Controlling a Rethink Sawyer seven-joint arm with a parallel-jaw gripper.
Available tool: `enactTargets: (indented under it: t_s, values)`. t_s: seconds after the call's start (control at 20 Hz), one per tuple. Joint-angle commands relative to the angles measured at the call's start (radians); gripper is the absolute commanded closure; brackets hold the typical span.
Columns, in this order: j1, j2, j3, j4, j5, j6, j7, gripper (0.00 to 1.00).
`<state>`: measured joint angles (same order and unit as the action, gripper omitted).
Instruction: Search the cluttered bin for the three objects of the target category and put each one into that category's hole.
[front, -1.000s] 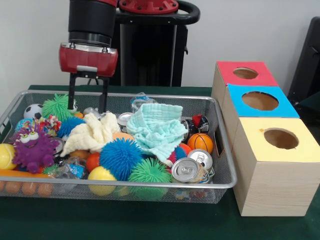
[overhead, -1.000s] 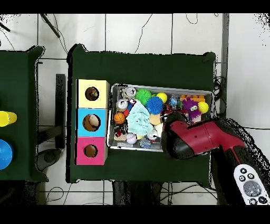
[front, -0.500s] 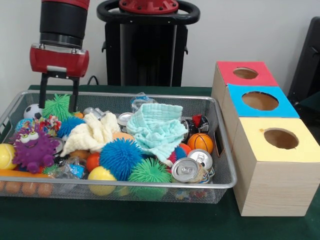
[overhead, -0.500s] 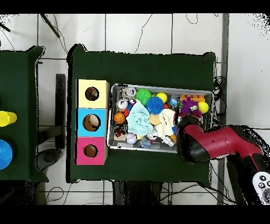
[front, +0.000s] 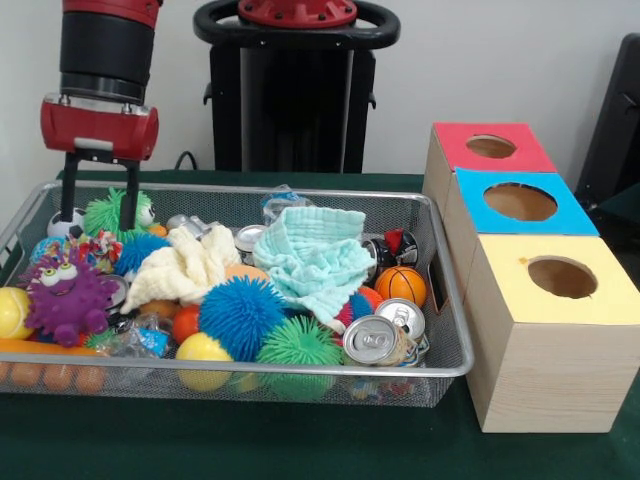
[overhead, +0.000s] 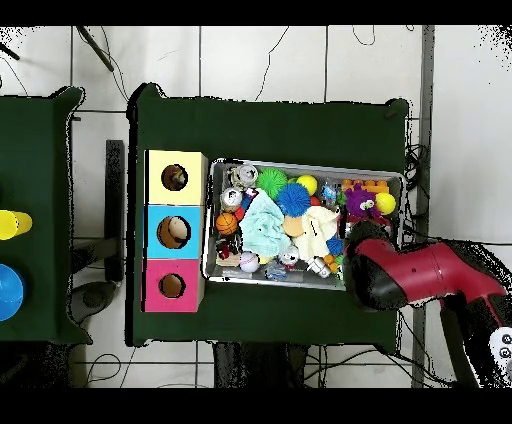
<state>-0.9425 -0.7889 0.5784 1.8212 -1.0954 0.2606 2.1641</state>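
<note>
Two jaws apart, tilted, over green spiky ball (front: 112, 212)

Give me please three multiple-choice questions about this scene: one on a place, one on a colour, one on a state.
1. Where does the end effector hang?
A. over the yellow box
B. over the bin's corner with the green spiky ball
C. outside the bin, on the table

2. Which colour has the top of the middle box?
A. blue
B. green
C. white

3. How are the end effector's fingers?
A. closed on a can
B. closed on a cloth
C. apart, holding nothing

Answers: 1 B, the fingers frame the green spiky ball at the wire bin corner. 2 A, it lies between the red box and the yellow box. 3 C, a clear gap shows between them.
</note>
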Motion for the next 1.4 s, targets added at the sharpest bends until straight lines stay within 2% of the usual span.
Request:
enactTargets:
  t_s: [0.05, 0.3, 0.65, 1.4]
  values:
    - [0.018, 0.094, 0.042, -0.057, -0.11, 0.011, -0.228, 0.0]
    - [0.008, 0.128, 0.047, -0.064, -0.119, 0.006, -0.213, 0.0]
    - [-0.045, 0.201, 0.077, -0.078, -0.082, 0.074, -0.294, 0.0]
    - [-0.071, 0.171, 0.1, -0.08, -0.059, 0.134, -0.376, 0.0]
